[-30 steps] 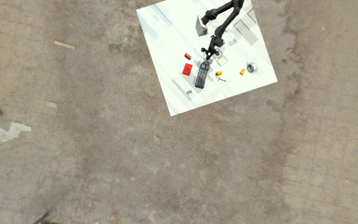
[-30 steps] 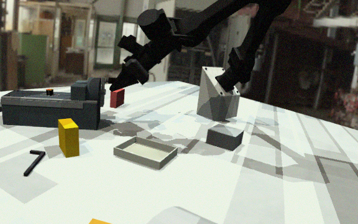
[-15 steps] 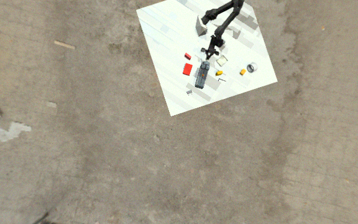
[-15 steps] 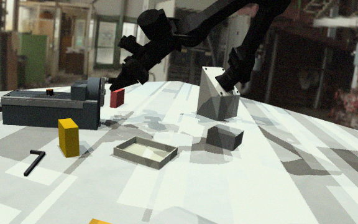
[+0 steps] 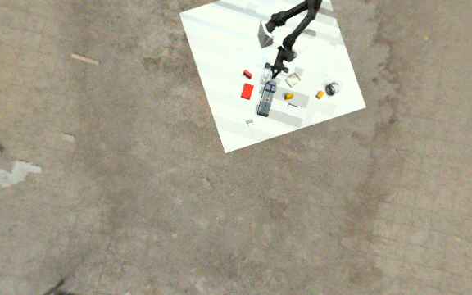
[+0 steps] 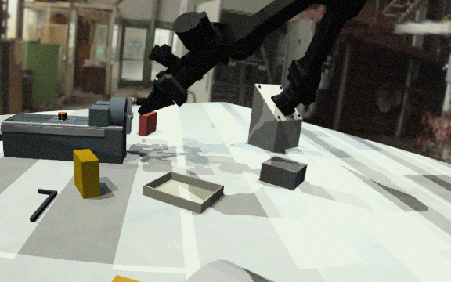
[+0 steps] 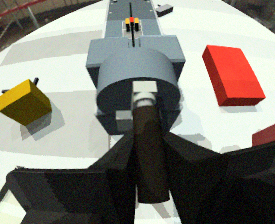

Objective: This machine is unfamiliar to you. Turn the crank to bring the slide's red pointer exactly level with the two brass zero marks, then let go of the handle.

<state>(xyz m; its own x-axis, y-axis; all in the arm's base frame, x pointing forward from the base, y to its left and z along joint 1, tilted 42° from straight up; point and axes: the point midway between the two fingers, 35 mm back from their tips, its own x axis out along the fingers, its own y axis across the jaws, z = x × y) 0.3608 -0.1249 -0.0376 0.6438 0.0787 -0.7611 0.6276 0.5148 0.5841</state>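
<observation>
Tool point(image 7: 150, 163) clamps the crank handle point(image 7: 149, 152).

The table top point(image 6: 327, 235) is patterned in white with pale grey rectangular patches and stripes. The machine point(image 6: 53, 137) is finished in blue-grey, darker on its side wall, with a lighter grey top rail. The pointer point(image 6: 63, 115) on the slide is coloured orange-red with a black base. The crank handle point(image 7: 149, 156) is shown dark brown to black. The gripper point(image 6: 156, 103) and the arm point(image 6: 218, 35) are black. Two red blocks point(image 5: 247, 91) and yellow blocks point(image 6: 86, 173) are present. A grey tray point(image 6: 182, 197) has a cream floor. A hex key point(image 6: 42, 204) is black. The floor point(image 5: 97, 205) is mottled grey-brown concrete.
</observation>
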